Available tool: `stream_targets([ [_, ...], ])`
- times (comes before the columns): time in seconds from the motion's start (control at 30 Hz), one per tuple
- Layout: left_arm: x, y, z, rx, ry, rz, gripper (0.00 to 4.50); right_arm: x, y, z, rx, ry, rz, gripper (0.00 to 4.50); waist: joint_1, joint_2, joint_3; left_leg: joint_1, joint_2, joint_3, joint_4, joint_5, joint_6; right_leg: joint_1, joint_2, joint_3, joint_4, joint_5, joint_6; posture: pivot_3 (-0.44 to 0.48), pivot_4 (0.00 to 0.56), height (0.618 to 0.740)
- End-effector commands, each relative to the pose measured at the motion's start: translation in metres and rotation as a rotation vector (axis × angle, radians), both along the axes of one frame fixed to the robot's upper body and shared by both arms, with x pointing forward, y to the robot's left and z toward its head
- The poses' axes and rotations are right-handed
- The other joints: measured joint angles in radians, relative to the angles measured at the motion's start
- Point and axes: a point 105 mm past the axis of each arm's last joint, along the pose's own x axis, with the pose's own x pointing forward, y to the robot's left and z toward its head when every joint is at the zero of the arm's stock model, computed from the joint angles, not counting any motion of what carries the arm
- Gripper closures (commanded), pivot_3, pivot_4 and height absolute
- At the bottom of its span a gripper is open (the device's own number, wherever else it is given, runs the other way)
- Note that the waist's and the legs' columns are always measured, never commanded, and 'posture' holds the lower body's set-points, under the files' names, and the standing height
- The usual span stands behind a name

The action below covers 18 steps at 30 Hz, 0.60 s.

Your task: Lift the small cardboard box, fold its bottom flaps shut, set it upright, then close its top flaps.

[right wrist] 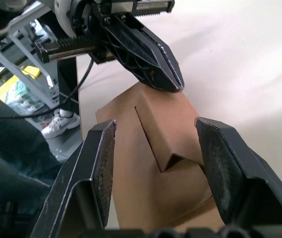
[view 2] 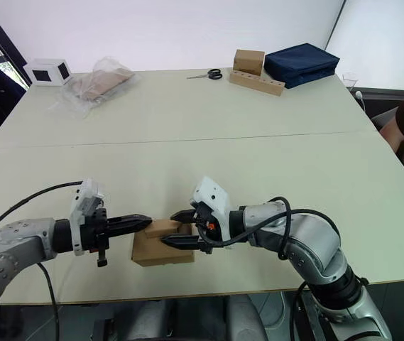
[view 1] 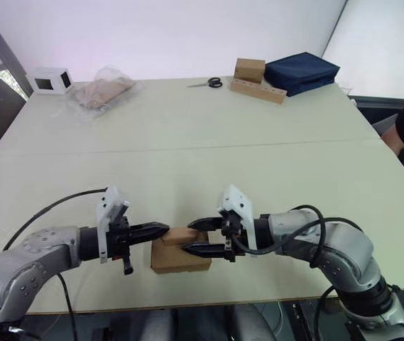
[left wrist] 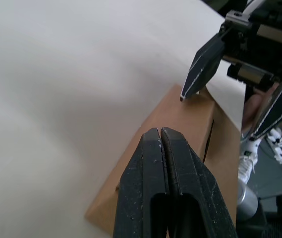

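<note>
Nearest the front edge of the pale, matte worktop [view 1: 258, 163] sits the small cardboard box [view 1: 179, 257], a plain brown corrugated carton with smooth, unprinted walls and crisp folded edges. It rests on the worktop between the two hands. Its upper face is made of flaps [right wrist: 168, 131] folded over; one panel stands slightly proud of the rest, with a dark slit and a small notch where the panels meet.

From the left comes the left hand [view 1: 160, 229], its two black tapered fingers pressed together into a single blunt point, closed on nothing. That tip touches or sits just at the upper left edge of the box; in the right wrist view it lies right on the far rim of the carton. The finger surfaces look scuffed and faintly speckled.

From the right reaches the right hand [view 1: 193, 236], its two black wedge-shaped fingers spread apart, one above the raised flap and one lower at the box's near side, straddling the carton's top without clamping it.

At the far side of the worktop lie a crinkled clear plastic bag [view 1: 102, 91] with brown contents, a white box with a dark window [view 1: 49, 80], a pair of scissors [view 1: 209, 83], a brown box atop a holed cardboard strip [view 1: 257, 80], and a dark blue fabric case [view 1: 301, 72].
</note>
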Motion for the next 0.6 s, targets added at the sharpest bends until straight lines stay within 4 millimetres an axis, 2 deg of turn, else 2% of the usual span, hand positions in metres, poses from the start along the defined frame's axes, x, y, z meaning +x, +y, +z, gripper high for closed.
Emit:
stream_targets([
  [0.03,-0.001,-0.002,-0.001,0.04,-0.036,-0.029,4.5,-0.01,0.003,0.004,0.006,-0.007,0.054,1.86,0.001,0.0,0.0,0.0,0.0,0.0,0.0,0.0,0.0,0.0,0.0,0.0,0.0,0.0,0.0,0.0,0.15,0.74],
  [0.4,0.002,-0.008,-0.014,0.153,-0.094,-0.083,4.5,-0.009,0.001,-0.013,-0.082,0.02,0.058,1.86,0.002,0.0,0.0,0.0,0.0,0.0,0.0,0.0,0.0,0.0,0.0,0.0,0.0,0.0,0.0,0.0,0.15,0.74],
  [0.6,-0.002,-0.01,-0.017,0.186,-0.102,-0.125,4.5,-0.009,0.0,-0.014,-0.086,0.024,0.059,1.86,0.001,0.0,0.0,0.001,0.0,0.0,0.0,0.0,0.0,0.001,0.0,0.0,0.0,0.0,0.0,0.0,0.15,0.74],
])
